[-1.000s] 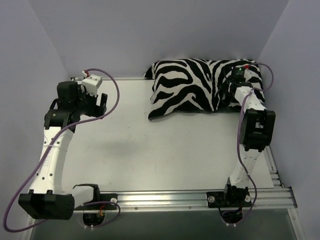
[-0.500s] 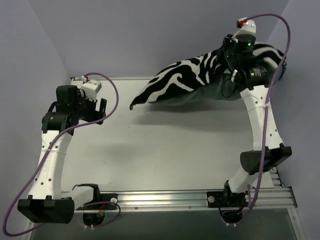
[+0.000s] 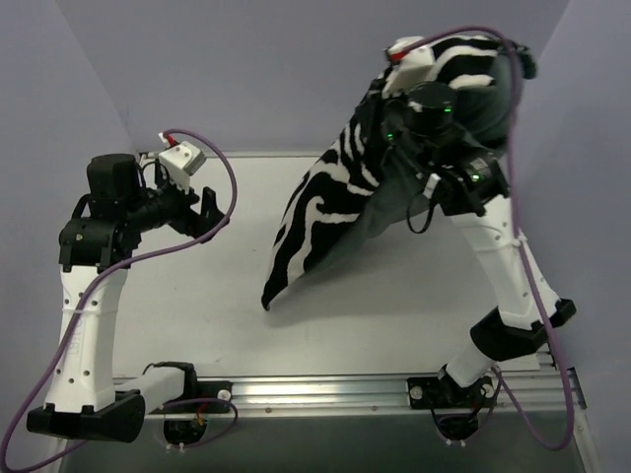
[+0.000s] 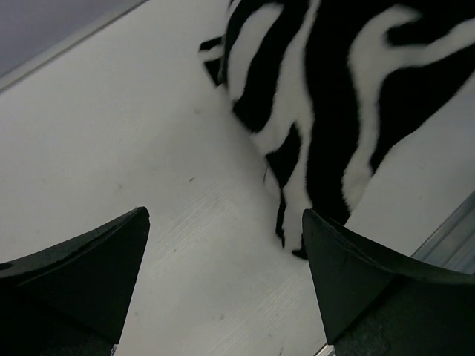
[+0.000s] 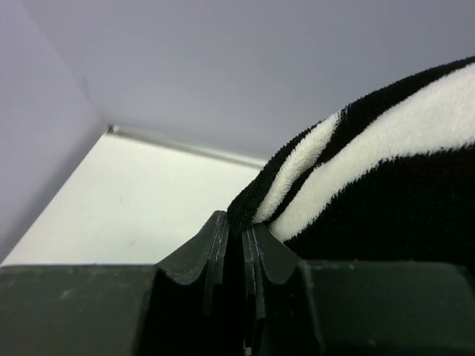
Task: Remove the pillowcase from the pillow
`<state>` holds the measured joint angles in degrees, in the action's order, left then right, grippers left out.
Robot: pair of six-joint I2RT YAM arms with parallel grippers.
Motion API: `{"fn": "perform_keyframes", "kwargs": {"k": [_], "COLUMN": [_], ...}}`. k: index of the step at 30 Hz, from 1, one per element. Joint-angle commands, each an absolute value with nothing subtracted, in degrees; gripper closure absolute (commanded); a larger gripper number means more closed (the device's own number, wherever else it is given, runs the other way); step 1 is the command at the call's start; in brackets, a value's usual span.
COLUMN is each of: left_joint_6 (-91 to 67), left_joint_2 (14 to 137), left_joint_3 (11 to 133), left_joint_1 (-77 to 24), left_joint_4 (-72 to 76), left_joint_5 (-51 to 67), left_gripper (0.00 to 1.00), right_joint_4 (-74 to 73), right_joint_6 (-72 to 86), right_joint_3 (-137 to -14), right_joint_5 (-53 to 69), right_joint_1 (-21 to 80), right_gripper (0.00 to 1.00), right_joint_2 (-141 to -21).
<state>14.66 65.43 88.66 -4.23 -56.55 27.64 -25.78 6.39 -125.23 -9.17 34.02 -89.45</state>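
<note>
Hanging high from the right pincer [image 5: 231, 222], the pillowcase [image 3: 325, 212] slopes down from its held end to a low corner on its far side from that grip. In the right wrist view the two fingers [image 5: 215, 241] are pressed nearly together, with only a thin fold of the striped edge between them. Most of the fabric bulges away beside them.

The right arm [image 3: 498, 256] rises from its base below the pillowcase's held end. It bends at a low elbow, then stretches steeply up so that its wrist sits against the top of the pillowcase. Zebra stripes face away from this arm, and the plain dark grey face is turned towards it.

The table [image 3: 296, 340] lies beneath the pillowcase. The drooping corner comes down very close to its surface. Whether the corner touches cannot be told from either view.

The left arm [image 3: 84, 325] stands well apart from the pillowcase, on its striped side. Its lower link is nearly upright, and its forearm is bent over level, pointing towards the stripes. The left pincer [image 3: 205, 209] is spread wide with nothing between its fingers. In its own wrist view the striped fabric [image 4: 334, 89] hangs beyond the tips, clear of both, above bare table [image 4: 111, 133].
</note>
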Motion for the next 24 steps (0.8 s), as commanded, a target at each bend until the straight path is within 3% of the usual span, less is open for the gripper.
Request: {"fn": "perform_keyframes", "kwargs": {"k": [1, 5, 18, 24], "left_joint_6": [12.1, 10.4, 12.7, 27.2], "left_joint_2": [66.8, 70.7, 74.4, 79.1], "left_joint_3": [96.0, 98.7, 83.1, 78.5], "left_joint_1": [-7.9, -15.1, -27.8, -35.9], "left_joint_4": [-54.4, -52.2, -36.4, -24.1], "left_joint_5": [43.3, 39.1, 10.9, -19.8], "left_gripper": [0.06, 0.06, 0.06, 0.06], "right_joint_4": [-16.0, -14.1, -8.8, -8.6], "right_joint_6": [9.3, 12.0, 21.8, 23.4], "right_joint_3": [-126.7, -127.0, -122.1, -122.1], "right_joint_5": [-9.6, -11.3, -9.8, -6.2], "right_joint_1": [39.4, 41.7, 42.0, 42.1], "right_gripper": [1.00, 1.00, 1.00, 1.00], "right_joint_2": [-94.7, -97.5, -98.6, -99.6]}}
